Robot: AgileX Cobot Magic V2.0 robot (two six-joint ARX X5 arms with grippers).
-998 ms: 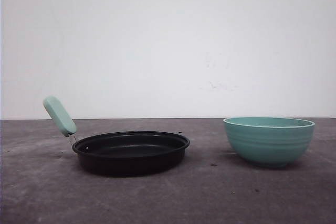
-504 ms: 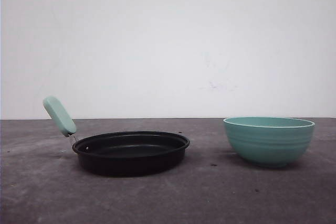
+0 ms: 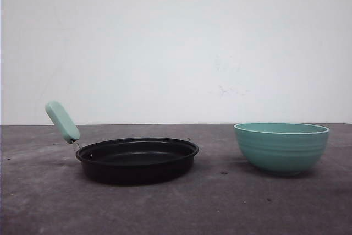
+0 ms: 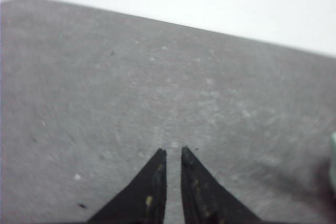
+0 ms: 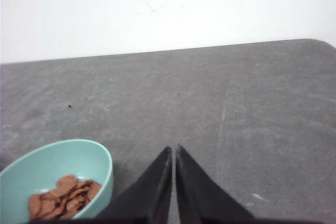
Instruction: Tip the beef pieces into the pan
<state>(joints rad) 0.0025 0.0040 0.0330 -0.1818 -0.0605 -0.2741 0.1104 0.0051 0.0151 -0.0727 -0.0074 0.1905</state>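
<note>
The black pan (image 3: 137, 160) sits on the grey table at the left, its mint-green handle (image 3: 62, 121) slanting up to the left. The beef pieces (image 5: 63, 196) lie as a low reddish-brown heap inside the teal bowl (image 5: 102, 169), which stands on the table at the right (image 3: 281, 148). In the front view the bowl's wall hides them. My right gripper (image 5: 174, 148) hovers over bare table just beside the bowl, its fingers together and holding nothing. My left gripper (image 4: 173, 150) is over bare table, with only a thin slit between its fingers and nothing in it.
The grey tabletop (image 3: 220, 207) runs back to a white wall. A gap of bare table separates pan and bowl. A sliver of mint green (image 4: 333, 156) shows at the edge of the left wrist view; I cannot tell what it belongs to.
</note>
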